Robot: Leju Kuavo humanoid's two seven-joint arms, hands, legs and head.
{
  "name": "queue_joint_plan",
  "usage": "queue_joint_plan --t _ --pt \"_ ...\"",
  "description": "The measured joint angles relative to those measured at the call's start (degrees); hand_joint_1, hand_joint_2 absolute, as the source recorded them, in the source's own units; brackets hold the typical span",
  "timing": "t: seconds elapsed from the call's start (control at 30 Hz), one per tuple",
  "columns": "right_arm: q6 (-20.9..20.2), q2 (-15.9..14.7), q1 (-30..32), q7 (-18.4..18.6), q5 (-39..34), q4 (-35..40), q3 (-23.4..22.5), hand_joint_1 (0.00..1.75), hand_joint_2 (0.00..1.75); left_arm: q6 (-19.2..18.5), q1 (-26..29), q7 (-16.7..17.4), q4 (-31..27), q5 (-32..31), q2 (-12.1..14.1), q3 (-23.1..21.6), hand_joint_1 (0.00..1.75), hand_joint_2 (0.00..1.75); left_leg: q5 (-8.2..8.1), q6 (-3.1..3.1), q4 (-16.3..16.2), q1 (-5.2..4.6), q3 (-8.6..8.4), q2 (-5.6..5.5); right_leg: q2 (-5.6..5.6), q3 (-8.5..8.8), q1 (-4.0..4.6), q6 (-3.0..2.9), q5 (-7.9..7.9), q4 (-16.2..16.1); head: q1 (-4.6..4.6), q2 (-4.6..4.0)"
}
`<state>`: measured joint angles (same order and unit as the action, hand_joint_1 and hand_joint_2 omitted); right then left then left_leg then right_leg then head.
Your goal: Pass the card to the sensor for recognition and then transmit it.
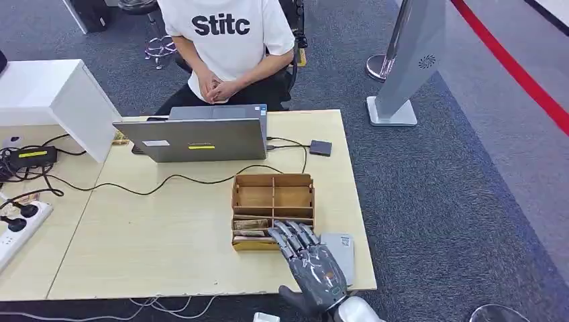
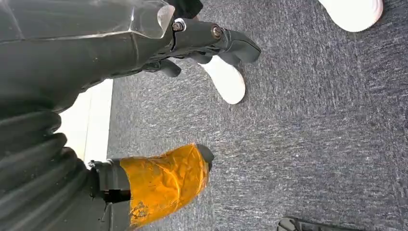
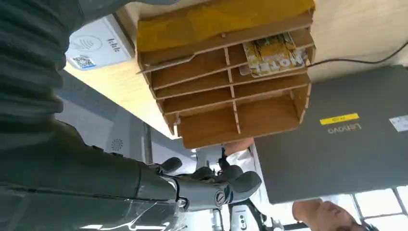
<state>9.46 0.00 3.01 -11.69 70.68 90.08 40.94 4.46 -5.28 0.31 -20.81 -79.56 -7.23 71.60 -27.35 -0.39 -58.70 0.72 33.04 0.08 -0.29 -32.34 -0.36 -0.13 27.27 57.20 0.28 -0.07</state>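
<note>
A wooden organiser box (image 1: 273, 201) stands on the table, right of centre. Patterned cards (image 1: 251, 225) lie in its front-left slots; the right wrist view shows one card (image 3: 272, 53) flat in a slot of the box (image 3: 226, 91). A grey-white card sensor (image 1: 342, 247) lies flat beside the box's front right corner, and its white face (image 3: 98, 45) is visible from the wrist. My right hand (image 1: 310, 265) hovers between box and sensor, fingers stretched toward the box and holding nothing (image 3: 207, 187). My left hand (image 2: 96, 62) hangs over the carpet with nothing in it.
A grey laptop (image 1: 194, 137) stands behind the box, with cables running to a small black device (image 1: 321, 147). A person in a white shirt (image 1: 225, 40) sits behind the laptop. A white box (image 1: 54, 94) and a power strip (image 1: 17, 231) are at the left.
</note>
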Motion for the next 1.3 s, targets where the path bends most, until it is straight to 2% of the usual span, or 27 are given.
queue_joint_plan --t 0.17,0.37,0.57,0.63,0.8,1.3 --pt "0.07 -0.11 -0.12 0.02 0.13 -1.64 0.04 0.00 1.75 0.00 -0.02 -0.02 0.00 0.00 -0.02 0.00 0.00 1.75 0.00 0.00 0.00 0.00 0.00 0.00 0.00 0.00 0.00 0.00 0.00 0.00 0.00 0.00" --pt "2.23 -0.11 -2.26 3.32 8.33 -5.65 0.02 0.00 1.75 0.00 -0.12 -0.02 0.00 -0.26 -0.02 -0.02 0.00 1.75 0.00 0.00 0.00 0.00 0.00 0.01 0.01 0.00 0.00 0.01 0.00 0.00 0.02 0.00" --pt "3.34 0.99 -5.85 5.05 10.60 -11.94 -1.03 0.00 1.75 -0.04 -0.14 -0.04 0.00 -0.85 -0.02 -0.02 0.00 1.75 0.02 0.00 0.00 0.00 -0.02 0.03 0.03 0.01 0.00 0.00 -0.04 0.00 0.00 0.00" --pt "3.34 1.77 -7.28 5.92 10.15 -13.81 -1.79 0.00 1.75 -0.09 -0.15 -0.22 0.00 -1.03 -0.02 -0.02 0.00 1.75 0.02 0.00 0.00 0.00 -0.02 0.02 0.02 0.00 0.00 0.00 -0.04 0.00 0.02 0.00" --pt "3.21 3.67 -8.77 5.40 6.27 -16.00 -4.35 0.00 1.75 -0.09 -0.15 -0.22 0.00 -1.18 0.00 -0.02 0.00 1.75 0.02 0.00 0.00 0.00 -0.02 0.01 0.02 0.00 0.00 0.00 -0.03 0.01 0.00 0.00" --pt "1.99 5.31 -8.54 5.27 4.46 -16.22 -7.10 0.00 1.75 -0.11 -0.14 0.13 0.00 -1.18 0.00 -0.02 0.00 1.75 0.02 0.00 0.00 0.00 -0.01 0.01 0.03 0.00 0.00 0.00 -0.03 0.01 0.00 0.00"
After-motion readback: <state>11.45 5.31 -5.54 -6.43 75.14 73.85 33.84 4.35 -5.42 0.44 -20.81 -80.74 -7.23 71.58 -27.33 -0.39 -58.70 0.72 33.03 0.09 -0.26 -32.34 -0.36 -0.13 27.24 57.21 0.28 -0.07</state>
